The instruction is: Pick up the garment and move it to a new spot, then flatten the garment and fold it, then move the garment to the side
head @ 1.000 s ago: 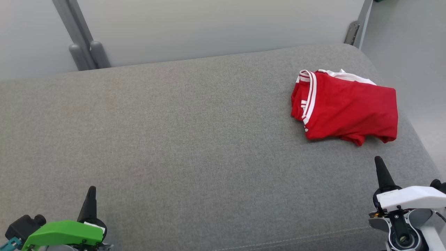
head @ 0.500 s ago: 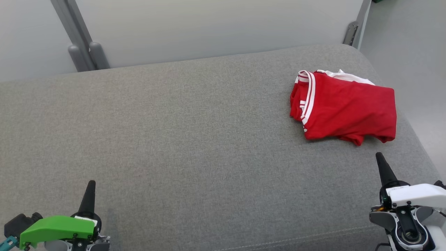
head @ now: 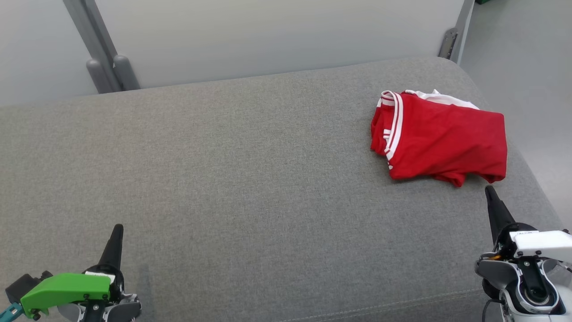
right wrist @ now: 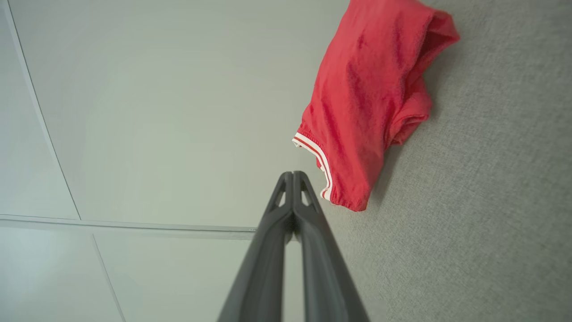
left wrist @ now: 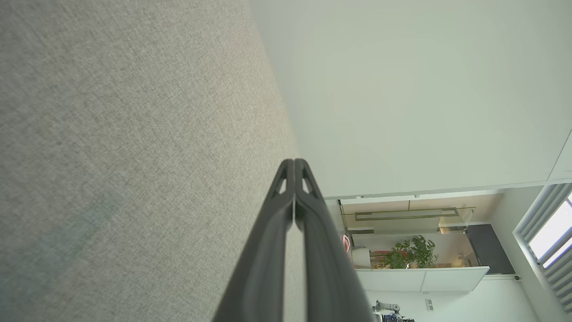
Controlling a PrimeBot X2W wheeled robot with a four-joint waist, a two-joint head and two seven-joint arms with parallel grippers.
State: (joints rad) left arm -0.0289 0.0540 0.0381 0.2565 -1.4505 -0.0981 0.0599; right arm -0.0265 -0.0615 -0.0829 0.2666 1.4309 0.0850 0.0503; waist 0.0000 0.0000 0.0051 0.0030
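Observation:
A red garment (head: 442, 136) with white stripe trim lies folded in a loose bundle at the far right of the grey cushion (head: 232, 179). The right wrist view shows the same garment (right wrist: 371, 98) just beyond and right of the fingertips. My right gripper (head: 490, 190) is shut, its tip a short way in front of the garment's near edge, holding nothing. My left gripper (head: 118, 228) is shut and empty at the lower left, far from the garment. Its fingers (left wrist: 293, 163) are pressed together over the bare cushion.
A pale wall panel (head: 277, 36) with grey posts (head: 107, 71) runs behind the cushion. The cushion's right edge drops to a light floor (head: 536, 89). Wide bare grey fabric lies between the two grippers.
The right gripper has moved forward, its tip nearer the garment's near edge. The left gripper has also crept forward a little. The garment has not moved.

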